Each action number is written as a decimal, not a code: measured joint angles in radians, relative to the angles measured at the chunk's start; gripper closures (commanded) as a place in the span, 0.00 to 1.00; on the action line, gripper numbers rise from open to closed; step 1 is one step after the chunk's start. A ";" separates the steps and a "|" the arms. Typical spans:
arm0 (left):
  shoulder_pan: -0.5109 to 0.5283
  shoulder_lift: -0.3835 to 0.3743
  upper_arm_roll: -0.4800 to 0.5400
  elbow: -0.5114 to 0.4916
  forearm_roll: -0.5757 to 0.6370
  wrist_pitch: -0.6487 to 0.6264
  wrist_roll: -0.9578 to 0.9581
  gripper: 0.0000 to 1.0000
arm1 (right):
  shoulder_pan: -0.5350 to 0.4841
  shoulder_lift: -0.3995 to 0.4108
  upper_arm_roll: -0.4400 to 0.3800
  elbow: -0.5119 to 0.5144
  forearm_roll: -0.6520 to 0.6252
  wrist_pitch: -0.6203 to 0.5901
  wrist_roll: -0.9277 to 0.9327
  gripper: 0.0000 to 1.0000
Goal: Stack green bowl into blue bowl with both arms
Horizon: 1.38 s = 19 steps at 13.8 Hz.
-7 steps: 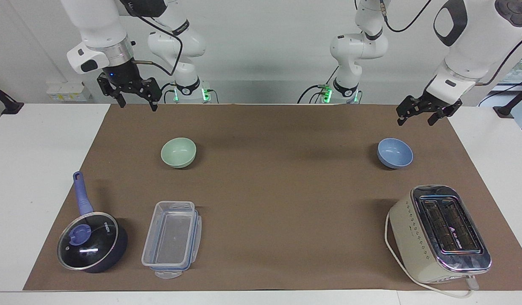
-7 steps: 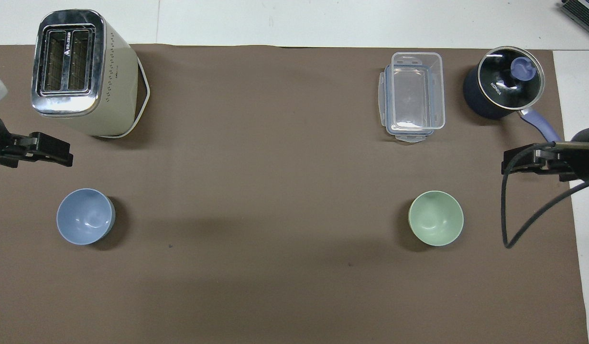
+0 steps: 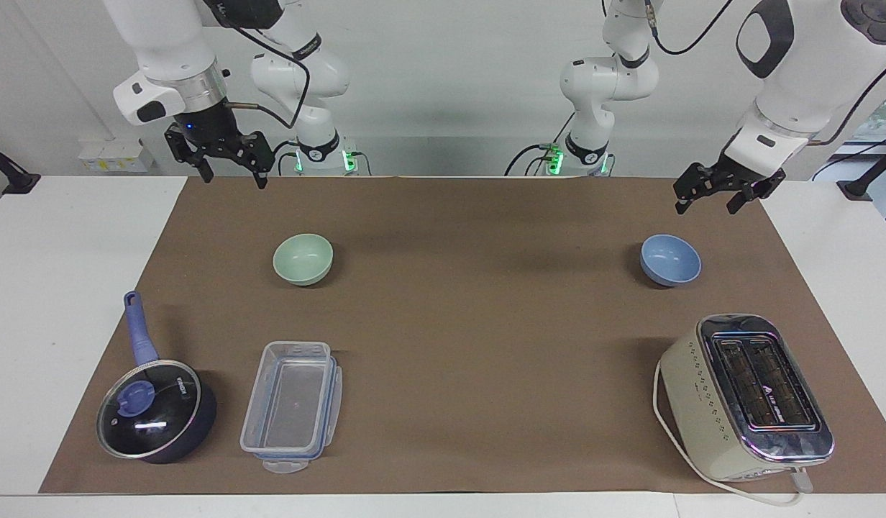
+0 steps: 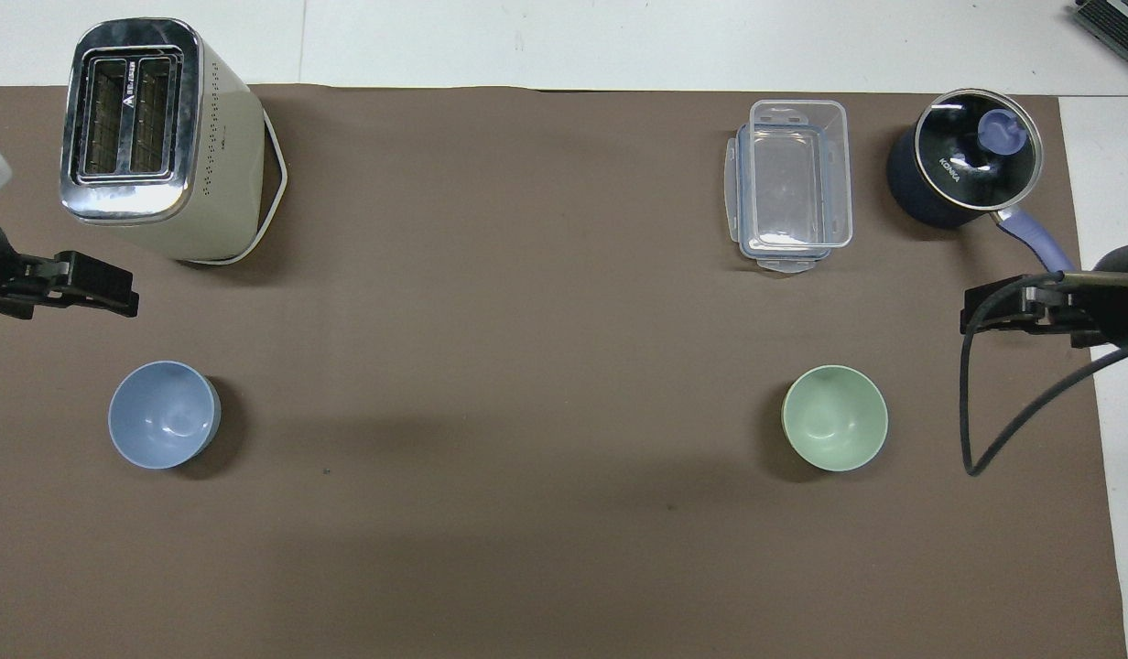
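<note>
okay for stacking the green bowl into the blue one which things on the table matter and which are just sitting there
Belong to the job:
green bowl
blue bowl
left gripper and right gripper, both open, up in the air

Just lying about:
toaster
clear plastic container
lidded saucepan

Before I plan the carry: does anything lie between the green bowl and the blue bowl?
Nothing visible does. Only bare brown mat lies between the green bowl and the blue bowl.
</note>
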 measured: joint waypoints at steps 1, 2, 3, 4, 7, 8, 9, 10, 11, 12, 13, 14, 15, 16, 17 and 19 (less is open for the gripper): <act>0.001 0.000 0.000 -0.001 0.000 0.001 0.000 0.00 | 0.000 0.000 0.000 0.000 0.000 0.000 0.000 0.00; 0.001 0.000 0.000 -0.002 0.000 0.004 0.000 0.00 | 0.000 0.000 0.000 0.000 0.000 0.000 0.000 0.00; 0.002 0.000 0.001 -0.003 0.000 0.009 0.000 0.00 | 0.000 0.000 0.000 0.000 0.000 0.000 0.000 0.00; 0.002 0.000 0.001 -0.006 0.000 0.012 0.000 0.00 | 0.000 0.000 0.000 0.000 0.000 0.000 0.000 0.00; 0.004 0.000 0.002 -0.012 0.000 0.016 0.000 0.00 | 0.000 0.000 0.000 0.000 0.000 0.000 0.000 0.00; 0.006 0.000 0.004 -0.016 0.000 0.020 0.000 0.00 | 0.000 0.000 0.000 0.000 0.000 0.000 0.000 0.00; 0.007 0.000 0.006 -0.021 0.000 0.027 0.000 0.00 | 0.000 0.000 0.000 0.000 0.000 0.000 0.000 0.00; 0.009 0.000 0.008 -0.027 0.000 0.033 0.000 0.00 | 0.000 0.000 0.000 0.000 0.000 0.000 0.000 0.00; 0.013 0.000 0.008 -0.034 0.000 0.041 0.001 0.00 | 0.000 0.000 0.000 0.000 0.000 0.000 0.000 0.00; 0.019 0.000 0.009 -0.040 0.000 0.051 0.007 0.00 | 0.000 0.000 0.000 0.000 0.000 0.000 0.000 0.00; 0.023 0.000 0.010 -0.046 0.000 0.059 0.018 0.00 | 0.000 0.000 0.000 0.000 0.000 0.000 0.000 0.00; 0.027 0.000 0.011 -0.050 0.000 0.067 0.027 0.00 | 0.000 0.000 0.000 0.000 0.000 0.000 0.000 0.00; 0.033 0.000 0.011 -0.053 0.000 0.070 0.031 0.00 | 0.000 0.000 0.000 0.000 0.000 0.000 0.000 0.00; 0.037 0.000 0.011 -0.057 0.000 0.074 0.034 0.00 | 0.000 0.000 0.000 0.000 0.000 0.000 0.000 0.00; 0.041 0.000 0.011 -0.065 0.000 0.081 0.036 0.00 | 0.000 0.000 0.000 0.000 0.000 0.000 0.000 0.00; 0.052 -0.001 0.013 -0.081 0.000 0.090 0.052 0.00 | 0.000 0.000 0.000 0.000 0.000 0.000 0.000 0.00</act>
